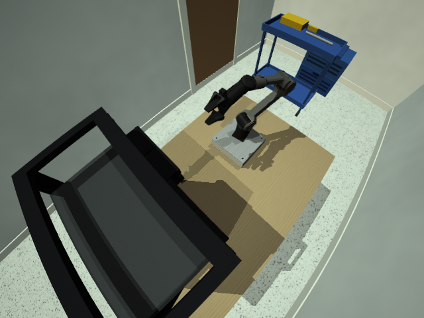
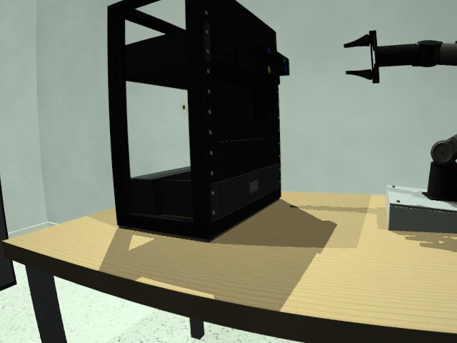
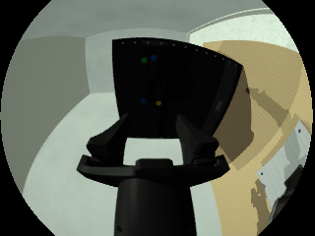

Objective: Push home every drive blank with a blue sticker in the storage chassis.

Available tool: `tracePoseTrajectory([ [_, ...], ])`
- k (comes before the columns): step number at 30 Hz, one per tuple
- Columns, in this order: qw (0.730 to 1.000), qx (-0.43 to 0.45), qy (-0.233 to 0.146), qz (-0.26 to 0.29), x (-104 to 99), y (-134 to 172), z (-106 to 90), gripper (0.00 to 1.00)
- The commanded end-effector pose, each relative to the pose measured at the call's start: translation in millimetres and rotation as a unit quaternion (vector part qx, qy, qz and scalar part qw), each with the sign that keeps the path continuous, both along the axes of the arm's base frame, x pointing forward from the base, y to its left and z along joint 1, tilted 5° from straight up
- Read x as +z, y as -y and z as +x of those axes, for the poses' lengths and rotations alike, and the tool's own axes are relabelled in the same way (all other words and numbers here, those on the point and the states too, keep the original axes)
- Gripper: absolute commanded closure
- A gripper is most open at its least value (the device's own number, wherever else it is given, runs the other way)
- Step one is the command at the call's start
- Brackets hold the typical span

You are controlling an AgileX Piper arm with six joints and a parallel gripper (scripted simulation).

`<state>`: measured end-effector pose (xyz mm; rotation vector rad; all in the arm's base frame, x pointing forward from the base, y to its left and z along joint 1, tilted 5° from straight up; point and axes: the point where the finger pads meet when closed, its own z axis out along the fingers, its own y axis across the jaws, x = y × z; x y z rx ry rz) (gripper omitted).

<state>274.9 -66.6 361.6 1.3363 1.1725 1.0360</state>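
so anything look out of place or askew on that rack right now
Yes: near the top of the rack, drive blanks jut out past the chassis front instead of sitting flush. Stickers there show blue, green and yellow. The rack itself stands square on the table. The tool is open, well short of it.

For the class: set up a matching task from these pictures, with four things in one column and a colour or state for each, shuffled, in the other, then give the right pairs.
Things:
1. Rack
2. Cart
3. Gripper
4. Box on top of the cart

Colour or state:
A. Yellow
B. Open, holding nothing, pointed at the rack
C. Black, standing on the wooden table
D. Blue, on the floor behind the arm

Pairs: 1-C, 2-D, 3-B, 4-A
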Motion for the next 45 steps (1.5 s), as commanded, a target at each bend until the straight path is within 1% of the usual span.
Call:
tracePoseTrajectory([
  [1, 1.000, -0.007, 0.002, 0.005, 2, 3, 1.6, 0.00],
  [10, 1.000, -0.022, 0.010, 0.017, 6, 10, 3.9, 0.00],
  [34, 1.000, -0.023, 0.011, 0.018, 6, 10, 4.1, 0.00],
  [45, 1.000, -0.023, 0.010, 0.018, -11, -2, 9.3, 0.00],
])
